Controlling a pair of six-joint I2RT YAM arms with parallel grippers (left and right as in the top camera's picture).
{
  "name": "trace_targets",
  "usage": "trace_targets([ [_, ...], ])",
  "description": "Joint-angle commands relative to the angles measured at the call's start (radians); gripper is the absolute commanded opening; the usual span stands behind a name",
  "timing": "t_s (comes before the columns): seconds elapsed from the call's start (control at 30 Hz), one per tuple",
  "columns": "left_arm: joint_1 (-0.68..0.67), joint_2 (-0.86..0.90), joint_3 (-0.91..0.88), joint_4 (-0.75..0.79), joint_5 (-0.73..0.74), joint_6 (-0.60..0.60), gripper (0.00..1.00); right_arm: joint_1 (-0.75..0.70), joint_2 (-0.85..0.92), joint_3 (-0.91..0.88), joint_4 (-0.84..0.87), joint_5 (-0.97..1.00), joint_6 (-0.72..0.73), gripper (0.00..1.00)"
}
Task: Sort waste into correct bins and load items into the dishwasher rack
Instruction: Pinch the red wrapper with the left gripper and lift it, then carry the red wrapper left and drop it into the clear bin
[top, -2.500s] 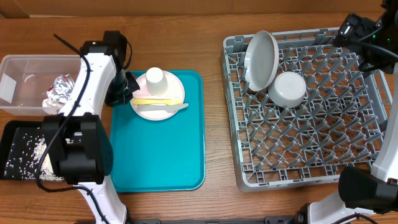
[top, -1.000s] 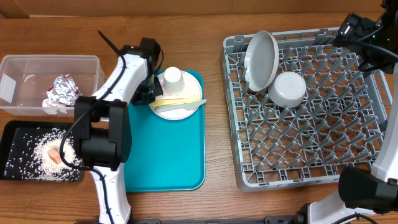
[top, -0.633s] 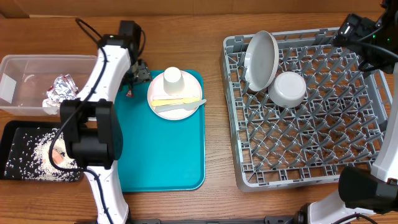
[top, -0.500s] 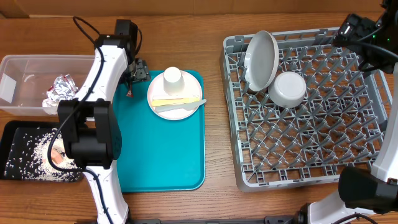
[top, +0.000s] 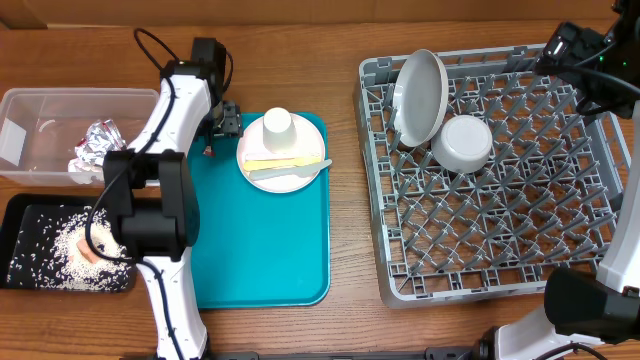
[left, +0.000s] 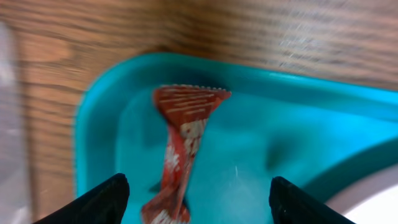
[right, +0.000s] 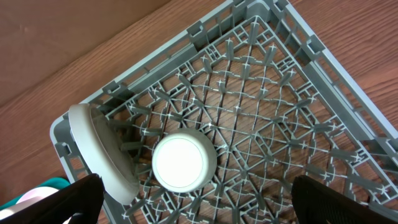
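One red wrapper (left: 182, 155) lies lengthwise between the left fingers (left: 99, 202), spread apart.

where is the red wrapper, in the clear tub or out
Out: the red wrapper lies on the teal tray near its corner, outside the clear tub.

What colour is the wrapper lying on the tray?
The wrapper is red with pale print; left wrist view.
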Motion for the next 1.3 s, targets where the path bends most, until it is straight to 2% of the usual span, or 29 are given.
trace_targets([
  [0.0,0.000,0.039,0.016,0.005,0.018,0.026,0.73,0.000,-0.005,0.003,0.002,0.006,0.004,1.00],
  [0.23,0.000,0.043,0.016,0.035,0.020,0.026,0.71,0.000,-0.005,0.003,0.002,0.006,0.004,1.00],
  [0.37,0.000,0.043,0.016,0.056,0.024,0.026,0.53,0.000,-0.005,0.003,0.002,0.006,0.004,1.00],
  [0.5,0.000,0.043,0.016,0.057,0.024,0.023,0.46,0.000,-0.005,0.003,0.002,0.006,0.004,1.00],
  [0.67,0.000,0.043,0.016,0.041,0.023,0.023,0.23,0.000,-0.005,0.003,0.002,0.006,0.004,1.00],
  [0.87,0.000,0.041,0.018,0.011,0.023,0.023,0.04,0.000,-0.005,0.003,0.002,0.006,0.004,1.00],
  [1.07,0.001,0.015,0.061,-0.051,0.021,0.007,0.04,0.000,-0.005,0.003,0.002,0.006,0.004,1.00],
  [1.27,0.002,-0.056,0.219,-0.175,0.032,-0.064,0.04,0.000,-0.005,0.003,0.002,0.006,0.004,1.00],
])
